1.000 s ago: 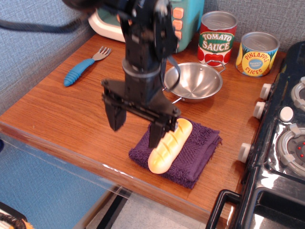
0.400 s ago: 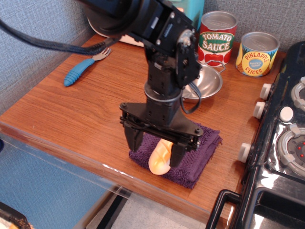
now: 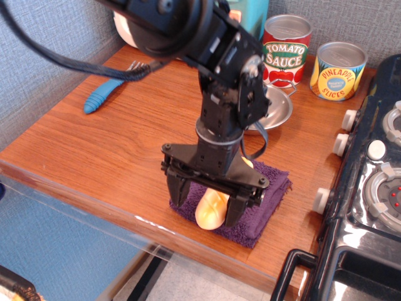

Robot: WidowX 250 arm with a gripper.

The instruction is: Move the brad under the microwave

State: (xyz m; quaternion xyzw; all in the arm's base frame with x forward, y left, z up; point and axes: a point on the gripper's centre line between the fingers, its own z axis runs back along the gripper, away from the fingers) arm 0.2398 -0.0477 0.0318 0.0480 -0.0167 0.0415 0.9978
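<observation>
The brad [image 3: 212, 209], a glossy yellow-tan toy bread loaf, lies on a purple cloth [image 3: 266, 200] near the table's front edge. My black gripper [image 3: 207, 209] is lowered over it with one finger on each side of the loaf's near end. The jaws stand apart and do not visibly press the loaf. The arm hides the loaf's far half. The microwave [image 3: 250, 15] stands at the back; only a strip of its teal body and salmon buttons shows behind the arm.
A blue-handled fork [image 3: 103, 94] lies at the left. A steel bowl [image 3: 279, 110] sits behind the cloth. A tomato sauce can [image 3: 286, 50] and a pineapple can [image 3: 338, 70] stand at the back right. A black toy stove [image 3: 369, 188] fills the right side.
My gripper moved right from beside the loaf to directly over it and came down, so its fingers now straddle the loaf. The loaf and cloth have not moved.
</observation>
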